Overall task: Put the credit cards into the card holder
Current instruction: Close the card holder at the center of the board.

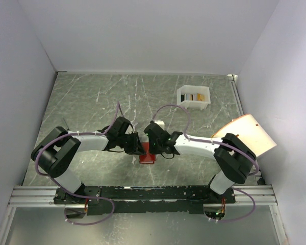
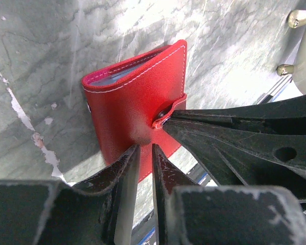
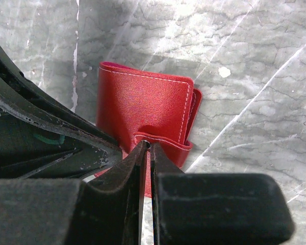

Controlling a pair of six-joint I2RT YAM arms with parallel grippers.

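Note:
The red card holder lies closed on the table between both arms. In the left wrist view it shows its stitched cover. My left gripper is part open with a small gap between the fingers, empty, its tips against the cover's near edge. My right gripper is shut on the end of the holder's snap tab, seen in the left wrist view at the snap tab. The credit cards, dark and yellow-orange, stand in a white box at the back right, away from both grippers.
The white open-topped box stands at the back right. A pale orange curved sheet leans by the right wall behind the right arm. An aluminium rail runs along the near edge. White walls close in three sides.

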